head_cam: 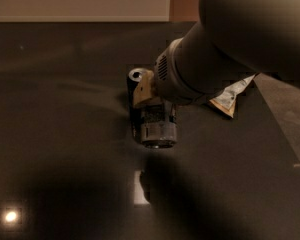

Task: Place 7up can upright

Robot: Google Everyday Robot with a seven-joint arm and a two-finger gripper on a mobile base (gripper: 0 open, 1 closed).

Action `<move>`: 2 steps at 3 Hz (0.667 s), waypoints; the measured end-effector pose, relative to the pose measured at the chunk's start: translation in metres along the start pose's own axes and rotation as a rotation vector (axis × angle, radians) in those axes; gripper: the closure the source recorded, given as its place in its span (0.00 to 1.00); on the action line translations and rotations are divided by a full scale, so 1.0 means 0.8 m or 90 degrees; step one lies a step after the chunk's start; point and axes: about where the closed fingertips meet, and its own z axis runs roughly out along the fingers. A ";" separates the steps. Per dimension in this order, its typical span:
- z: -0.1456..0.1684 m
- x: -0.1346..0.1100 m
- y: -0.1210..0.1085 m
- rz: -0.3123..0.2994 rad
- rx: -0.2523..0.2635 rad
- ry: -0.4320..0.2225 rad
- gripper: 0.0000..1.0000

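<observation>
My gripper [157, 115] hangs from the big arm that comes in from the top right. It is shut on the 7up can [159, 129], a silver can whose lower end rim faces down and slightly toward the camera. The can is held nearly upright, a little above the dark glossy table [60, 134], and its reflection shows just below it. One beige finger [142, 91] shows on the can's left side; the other is hidden behind the can and the arm.
A dark can [135, 79] stands upright right behind the gripper, close to its left finger. A crumpled snack bag [231, 97] lies to the right. The table's right edge [282, 134] runs diagonally at the far right.
</observation>
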 end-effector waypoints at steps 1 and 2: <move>0.006 0.003 0.004 -0.052 0.043 0.022 1.00; 0.012 0.009 0.001 -0.084 0.108 0.032 1.00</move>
